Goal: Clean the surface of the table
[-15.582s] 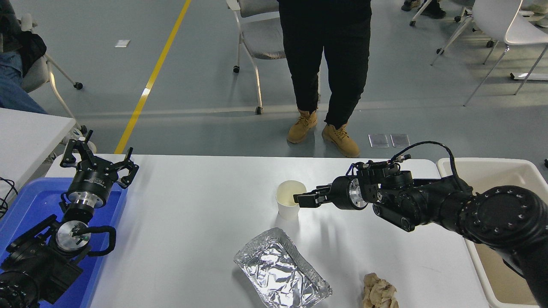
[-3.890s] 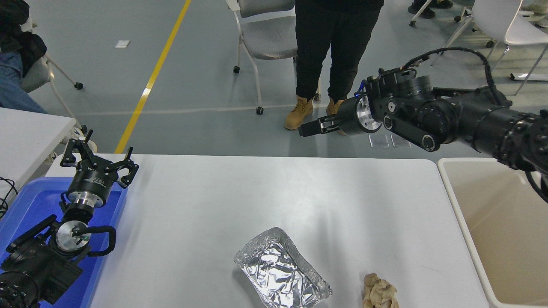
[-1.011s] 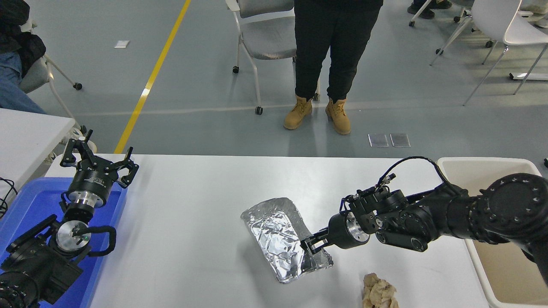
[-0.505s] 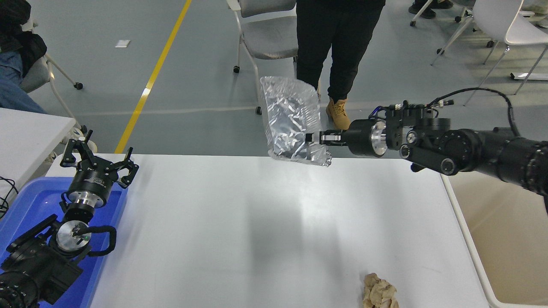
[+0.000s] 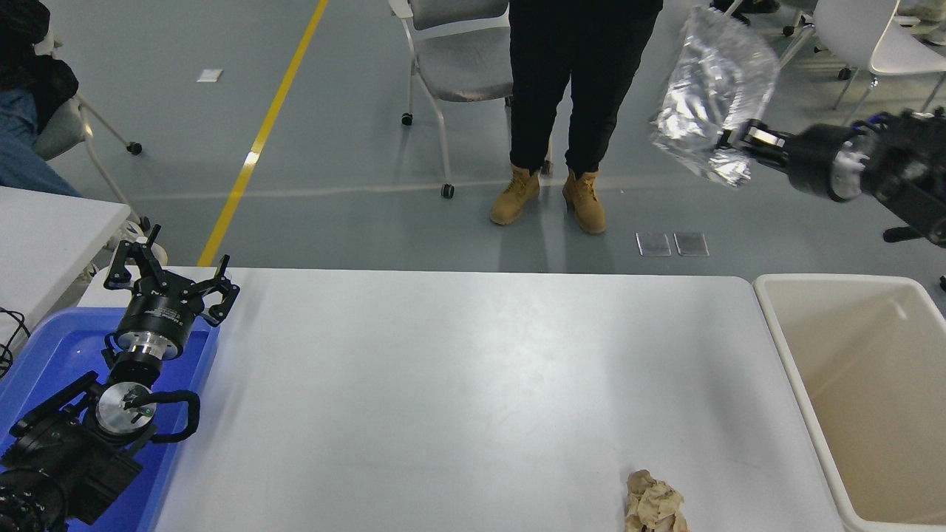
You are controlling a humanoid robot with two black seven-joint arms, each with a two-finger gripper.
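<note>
The white table surface [image 5: 458, 384] fills the lower middle of the head view. A crumpled brown paper wad [image 5: 653, 504] lies near its front right edge. High at the upper right, my right gripper [image 5: 735, 137] is shut on the rim of a crinkled foil bag [image 5: 709, 89], held in the air beyond the table's far right corner. My left gripper [image 5: 168, 284] is parked open at the lower left, over the blue tray.
A beige plastic tub [image 5: 872, 391] stands against the table's right end. A blue tray [image 5: 52, 355] sits at the left under the left arm. A person in black trousers and tan boots [image 5: 547, 207] stands past the far edge, with chairs behind.
The right arm has swung the foil bag up and to the right, from above the table's far edge to high at the upper right. The left arm has stayed still.
</note>
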